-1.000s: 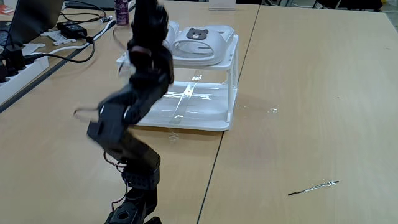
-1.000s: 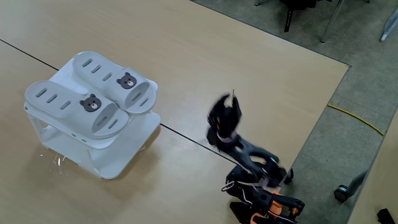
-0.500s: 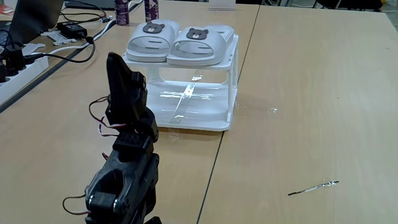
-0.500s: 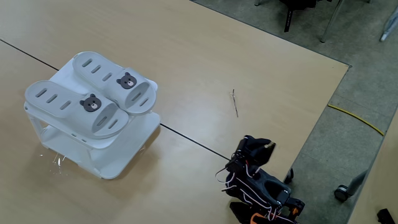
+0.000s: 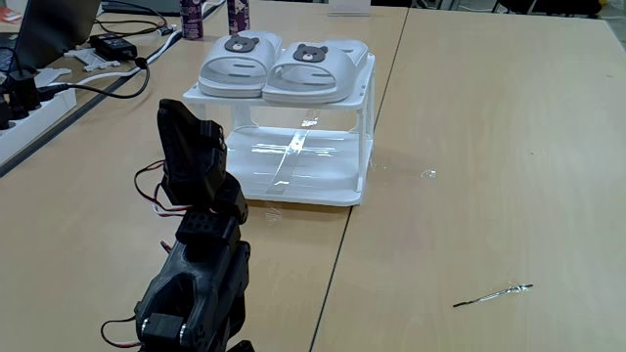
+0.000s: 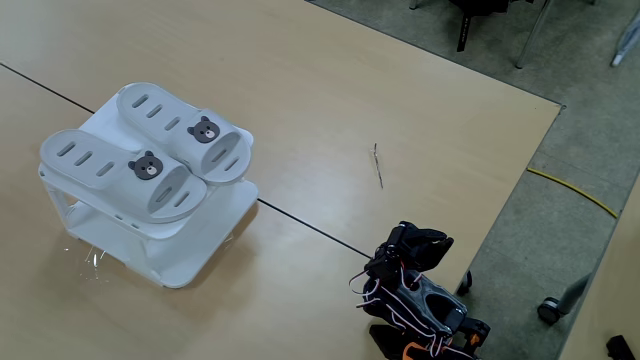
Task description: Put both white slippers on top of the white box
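Two white slippers, one (image 5: 235, 61) beside the other (image 5: 315, 68), lie side by side on the flat top of the white box (image 5: 370, 127), bear badges facing the near side. The other fixed view shows the same pair (image 6: 120, 170) (image 6: 190, 130) on the box (image 6: 190, 255). My arm is folded back over its base at the table's near edge, well clear of the box. My gripper (image 5: 176, 112) (image 6: 438, 238) points up, looks shut and holds nothing.
A power strip (image 5: 24, 108), cables and an adapter (image 5: 115, 46) lie at the far left, with bottles (image 5: 191, 18) behind the box. A thin metal stick (image 5: 494, 292) (image 6: 378, 165) lies on the table. The table edge (image 6: 520, 180) runs close to my base.
My arm pulled back from the box and folded down over its base. In the last half second it only settled slightly. The slippers and box have not moved.
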